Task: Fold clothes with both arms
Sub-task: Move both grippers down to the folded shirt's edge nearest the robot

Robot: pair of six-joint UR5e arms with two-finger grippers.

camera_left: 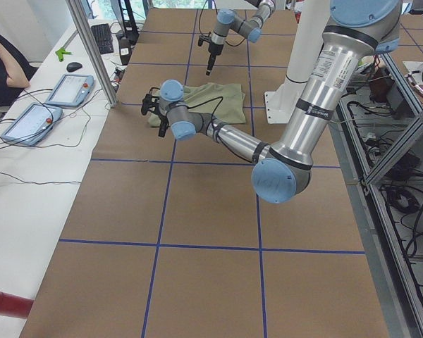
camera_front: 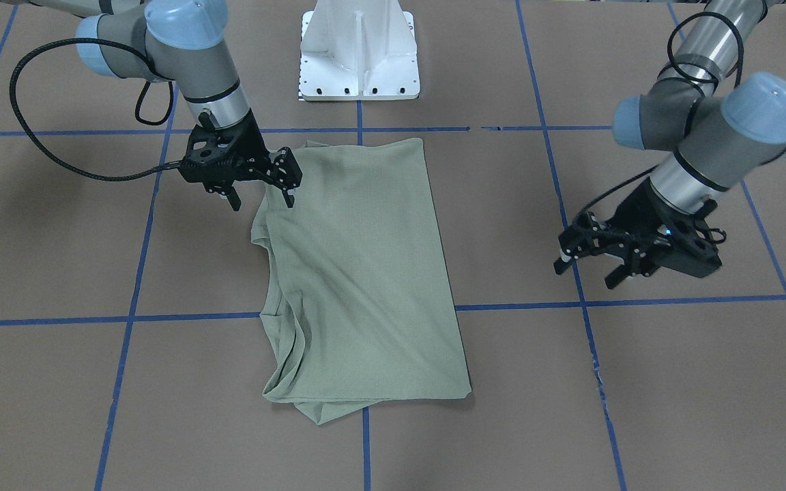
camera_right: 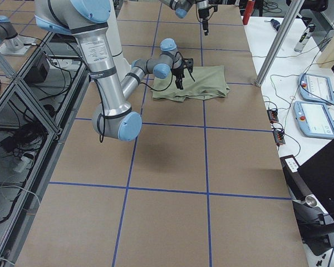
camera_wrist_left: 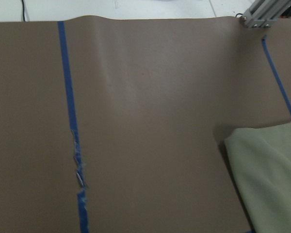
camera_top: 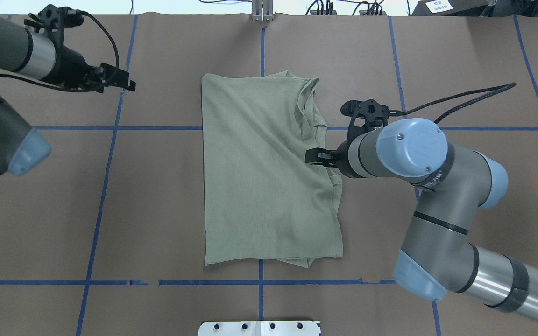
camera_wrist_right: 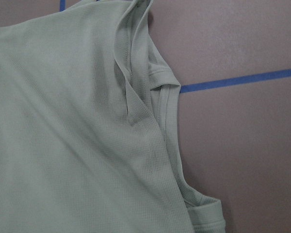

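Observation:
The pale sage-green shirt (camera_front: 366, 273) lies folded into a long rectangle on the brown table, with bunched layers along its right-arm side (camera_top: 318, 126). My right gripper (camera_front: 261, 198) is open, low over that edge near the corner closest to the robot base, with one fingertip (camera_front: 289, 199) over the cloth. In the overhead view its arm hides most of it (camera_top: 315, 157). Its wrist view shows the shirt's (camera_wrist_right: 72, 136) folded hems. My left gripper (camera_front: 587, 271) is open and empty, well off the shirt's other side (camera_top: 126, 84). The left wrist view shows only a shirt corner (camera_wrist_left: 269, 170).
The white pedestal base (camera_front: 359, 61) stands at the robot's side of the table. Blue tape lines (camera_top: 110, 128) grid the brown cover. Beyond the far edge are a metal post (camera_left: 92, 49), control tablets (camera_left: 67, 88) and a seated person (camera_left: 3, 63).

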